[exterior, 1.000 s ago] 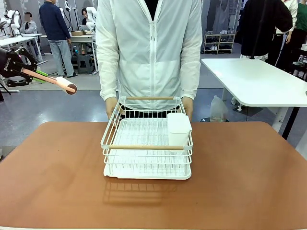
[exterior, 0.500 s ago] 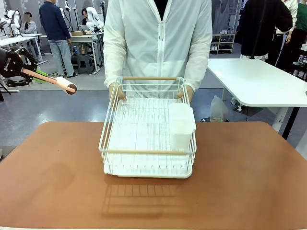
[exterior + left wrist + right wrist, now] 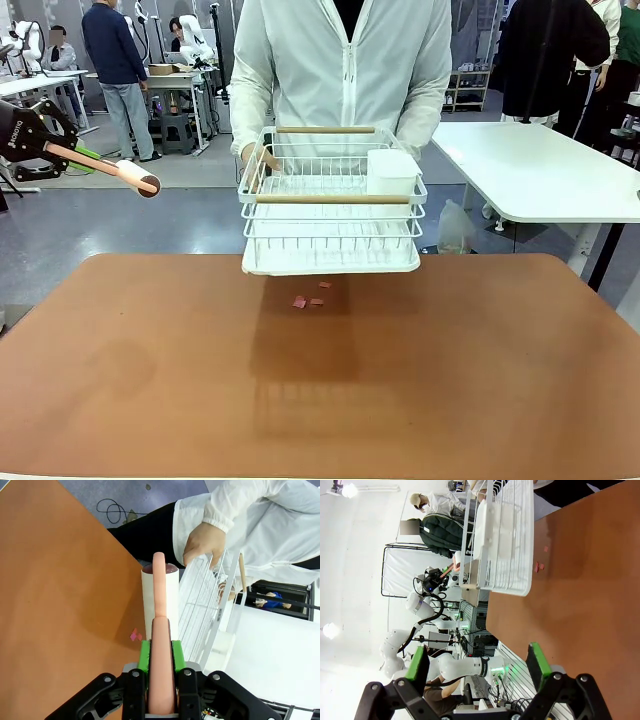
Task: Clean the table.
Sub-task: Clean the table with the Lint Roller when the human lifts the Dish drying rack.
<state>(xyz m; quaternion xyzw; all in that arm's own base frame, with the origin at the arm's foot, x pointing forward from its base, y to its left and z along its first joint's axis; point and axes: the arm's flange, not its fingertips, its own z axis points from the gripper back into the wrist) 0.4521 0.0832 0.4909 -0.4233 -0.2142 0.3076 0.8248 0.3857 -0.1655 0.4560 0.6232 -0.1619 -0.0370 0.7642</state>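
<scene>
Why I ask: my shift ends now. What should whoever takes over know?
Left gripper shut on the lint roller, in the air, off the table.
Right gripper open, empty, facing the table.
A person's hand grips the dish rack, held clear of the table; pink scraps lie beneath it.
Done: rack off the table. Left: roll up the scraps.
</scene>
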